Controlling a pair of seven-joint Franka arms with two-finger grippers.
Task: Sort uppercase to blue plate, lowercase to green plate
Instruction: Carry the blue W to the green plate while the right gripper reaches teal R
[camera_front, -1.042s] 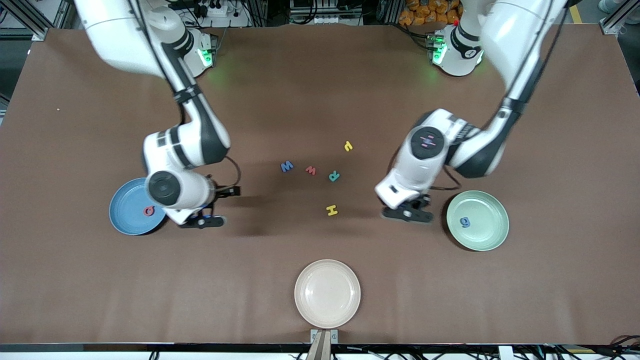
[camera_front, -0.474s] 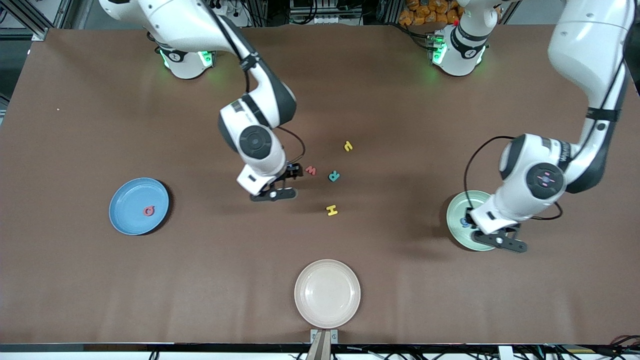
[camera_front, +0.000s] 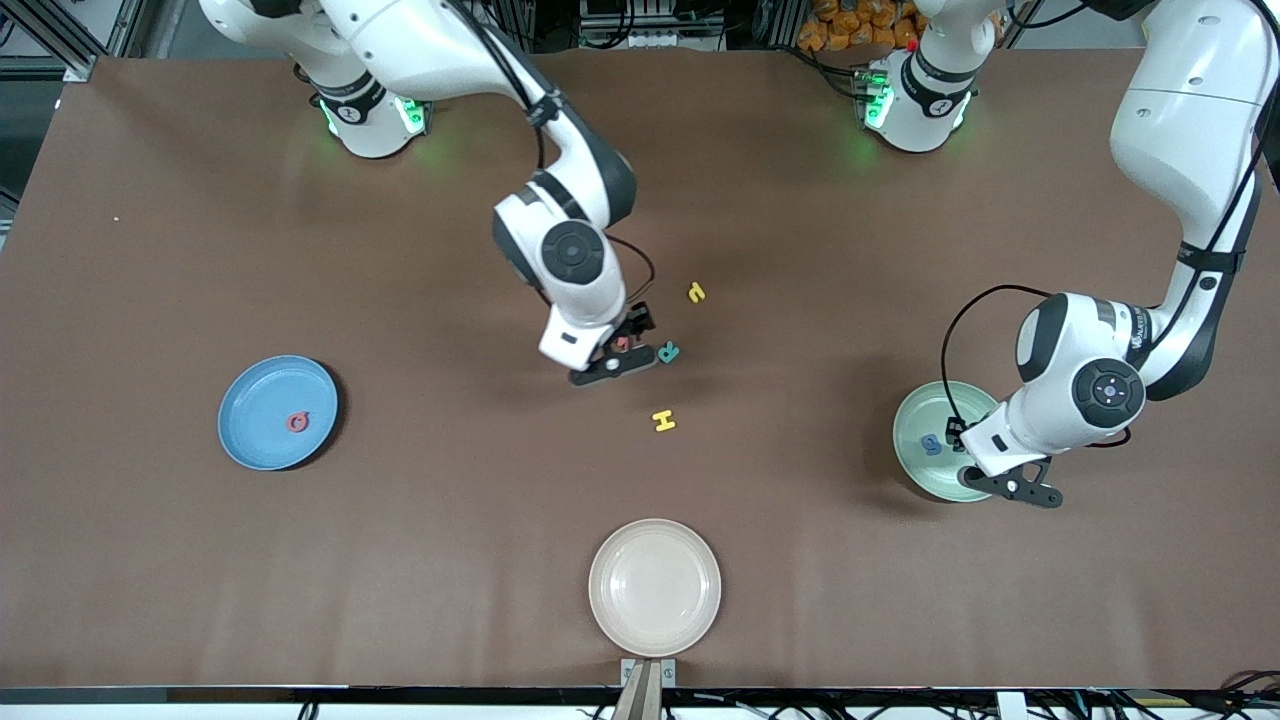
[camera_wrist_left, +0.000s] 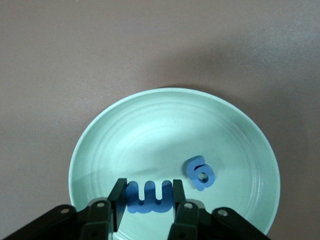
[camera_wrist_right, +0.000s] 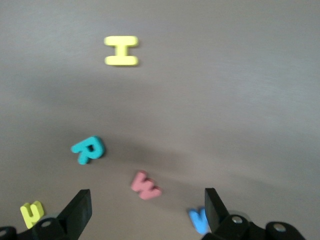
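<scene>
Holding the blue m over the green plate, the left gripper joins g; right gripper spread above 5 unsorted letters.

Bare table separates blue plate, cream plate and green plate.

Left claw hangs low with fingers part-closed; right claw hangs fingers spread wide.
</scene>
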